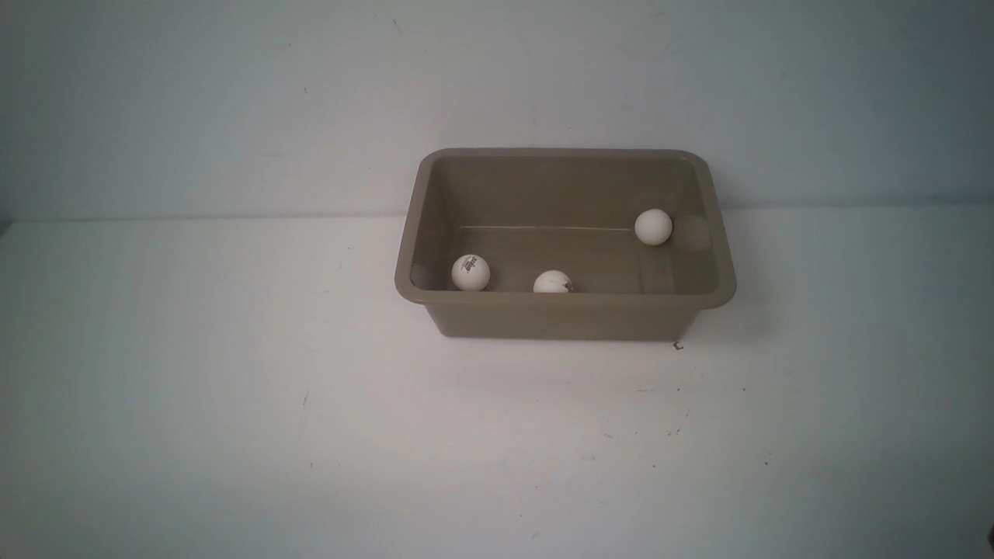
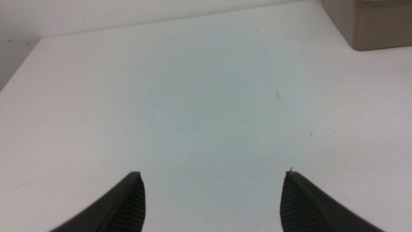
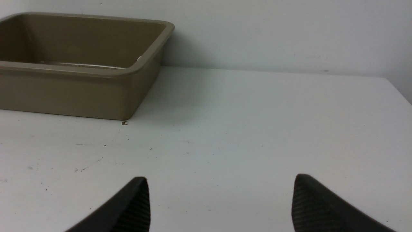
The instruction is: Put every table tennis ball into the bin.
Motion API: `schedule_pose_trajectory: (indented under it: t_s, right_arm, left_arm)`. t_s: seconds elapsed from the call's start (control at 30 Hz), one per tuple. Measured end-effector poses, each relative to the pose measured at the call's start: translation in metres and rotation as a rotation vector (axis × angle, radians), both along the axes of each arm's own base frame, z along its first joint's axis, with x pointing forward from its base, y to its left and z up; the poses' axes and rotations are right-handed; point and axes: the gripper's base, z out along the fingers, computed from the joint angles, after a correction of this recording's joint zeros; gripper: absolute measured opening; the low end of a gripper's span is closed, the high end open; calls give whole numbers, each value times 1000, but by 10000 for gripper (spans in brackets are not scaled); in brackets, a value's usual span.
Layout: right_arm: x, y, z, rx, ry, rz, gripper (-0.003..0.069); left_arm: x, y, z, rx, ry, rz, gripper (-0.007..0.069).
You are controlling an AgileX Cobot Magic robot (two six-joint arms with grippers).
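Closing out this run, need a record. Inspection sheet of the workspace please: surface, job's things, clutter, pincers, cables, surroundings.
Surface: white table, scuffed, small dark specks near the bin.
Job's things: tan bin upright at the table's back, by the wall; three white balls inside, left ball with a logo, middle ball at the near wall, right ball by the far right corner. No ball seen on the table.
Clutter: nothing seen.
Pincers: left pincer open, empty, over bare table; right pincer open, empty, away from the bin.
Cables: nothing seen.
Surroundings: plain pale wall behind the table.
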Motion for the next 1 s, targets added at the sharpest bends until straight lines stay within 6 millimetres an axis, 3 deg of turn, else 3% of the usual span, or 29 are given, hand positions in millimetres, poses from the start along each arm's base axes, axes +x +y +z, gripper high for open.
schedule_pose_trajectory:
  t_s: [1.0]
  right_arm:
    - [0, 0, 0, 14, 0, -3, 534]
  left_arm:
    - [0, -1, 0, -53, 0, 10, 510]
